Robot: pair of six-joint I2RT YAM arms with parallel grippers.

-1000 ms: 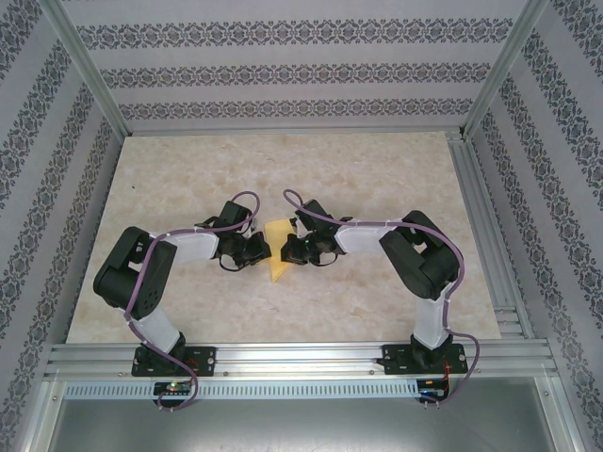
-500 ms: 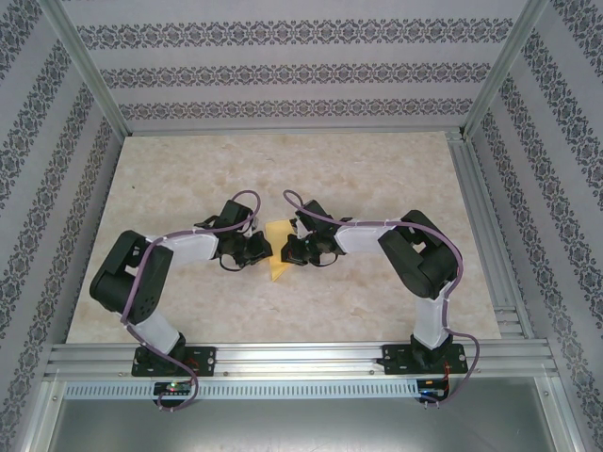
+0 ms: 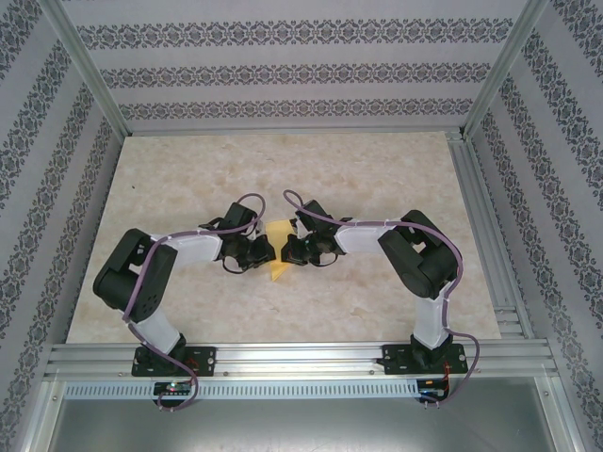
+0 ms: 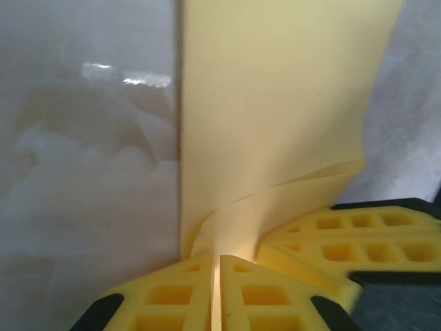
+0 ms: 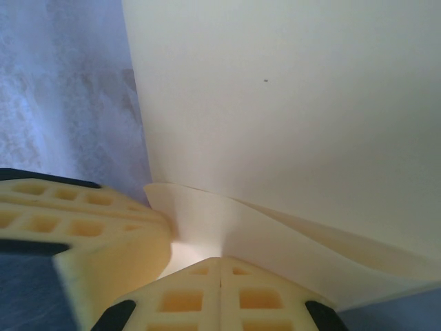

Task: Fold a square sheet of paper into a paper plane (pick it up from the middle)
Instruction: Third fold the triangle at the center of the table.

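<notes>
The square sheet of paper (image 3: 276, 270) is yellow, folded to a narrow creased shape, and lies at mid-table between both grippers. My left gripper (image 3: 265, 250) meets it from the left and my right gripper (image 3: 287, 250) from the right. In the left wrist view the paper (image 4: 275, 103) curls up from the table into my left gripper (image 4: 215, 259), whose jaws are slightly apart. The right gripper's fingers (image 4: 344, 234) sit just beside it. In the right wrist view a raised flap of the paper (image 5: 289, 103) runs into my shut right gripper (image 5: 220, 261), with the left gripper's fingers (image 5: 83, 227) close by.
The beige marble-look table (image 3: 377, 169) is bordered by patterned walls. An aluminium rail (image 3: 480, 235) runs along the right edge and another (image 3: 301, 358) along the near edge, where both arm bases are bolted.
The left arm's elbow has shifted and its gripper has edged slightly right, toward the paper. The right arm and the paper have stayed put.
</notes>
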